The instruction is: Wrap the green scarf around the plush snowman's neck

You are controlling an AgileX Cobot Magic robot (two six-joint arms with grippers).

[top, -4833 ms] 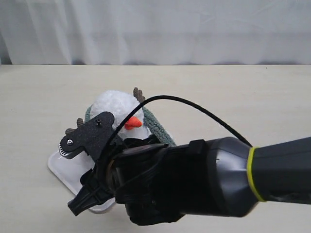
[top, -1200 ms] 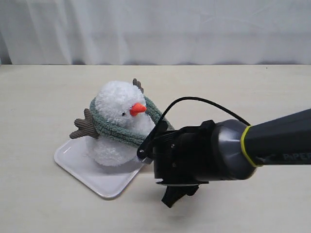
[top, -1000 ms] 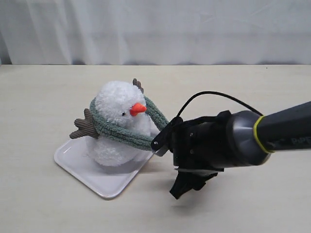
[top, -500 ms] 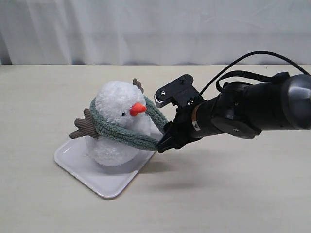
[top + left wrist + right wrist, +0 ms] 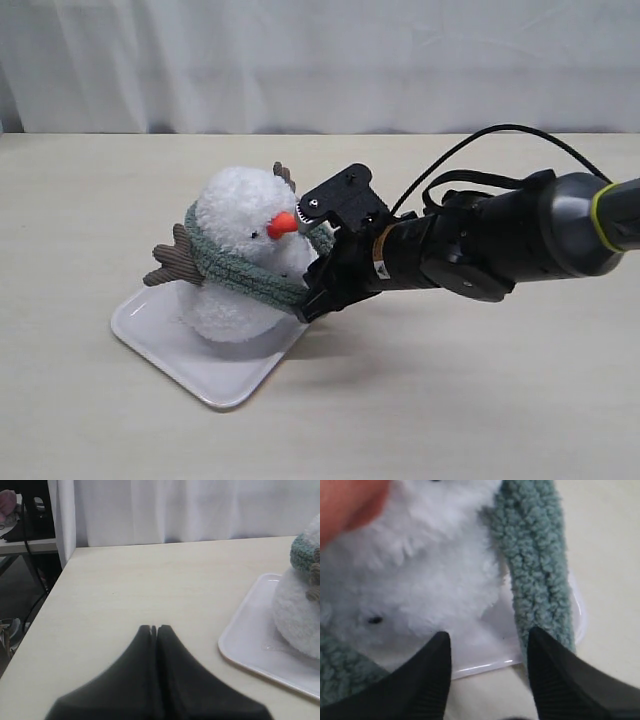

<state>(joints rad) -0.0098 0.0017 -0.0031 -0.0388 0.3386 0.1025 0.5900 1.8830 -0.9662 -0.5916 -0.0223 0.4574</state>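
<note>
The plush snowman (image 5: pixel 235 265) stands upright on a white tray (image 5: pixel 160 345), carrot nose pointing right. The green scarf (image 5: pixel 240 272) circles its neck, and one end (image 5: pixel 535 580) hangs down its front onto the tray. My right gripper (image 5: pixel 308 262) is open right at the snowman's front, both fingers low by the scarf and the tray edge. In the right wrist view the gripper (image 5: pixel 490 641) frames the tray rim, with the scarf end touching one fingertip (image 5: pixel 542 642). My left gripper (image 5: pixel 154 628) is shut and empty over the bare table, apart from the snowman (image 5: pixel 300 615).
The tray (image 5: pixel 250 640) lies at an angle on a pale wooden table (image 5: pixel 480 400). A white curtain (image 5: pixel 320 60) hangs behind the far edge. In the left wrist view the table's edge (image 5: pixel 55 587) drops off to dark clutter (image 5: pixel 25 525) beyond.
My right arm has swung up from in front of the tray to the snowman's front, its fingers now facing the scarf and a little closer together. Snowman, scarf and tray have shifted a little.
</note>
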